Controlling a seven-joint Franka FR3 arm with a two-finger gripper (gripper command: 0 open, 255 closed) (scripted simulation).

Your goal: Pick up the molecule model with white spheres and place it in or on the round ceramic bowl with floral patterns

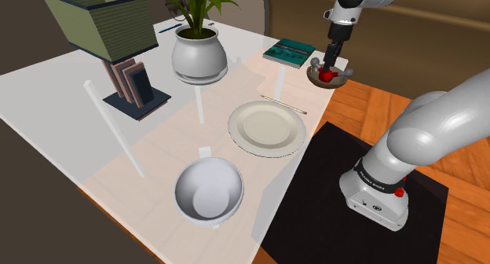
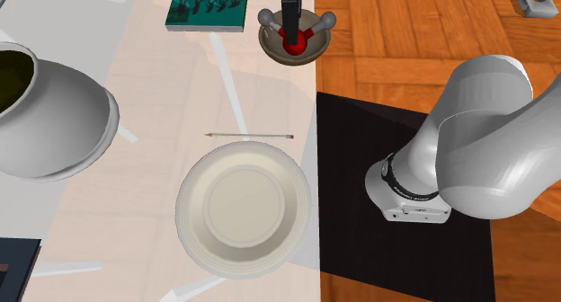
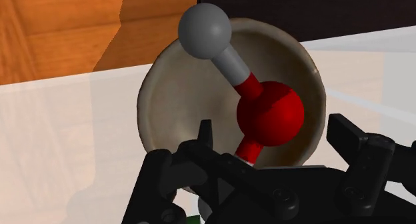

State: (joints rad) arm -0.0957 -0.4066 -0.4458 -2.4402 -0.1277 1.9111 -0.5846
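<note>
1. Molecule model (image 3: 270, 114) lies in the round beige-grey bowl (image 3: 167, 96), directly under the jaws. The jaws stand wide apart on either side of its red centre ball and do not touch it.
2. Its two grey-white spheres sit on short sticks that spread from the red ball in a V. In the second exterior view the V opens toward the top of the frame. The long axis, sphere to sphere, runs left to right across the bowl.
3. The bowl stands at the top centre of the second exterior view, at the edge of the pale surface (image 2: 153, 93), beside the wooden floor (image 2: 405, 31).
4. Just left of the bowl lies a teal book (image 2: 207, 5). Its cover bears pale writing too small to read.
5. Lower in that frame a pencil (image 2: 250, 135) lies left to right, and below it sits a cream plate (image 2: 243, 208).
</note>
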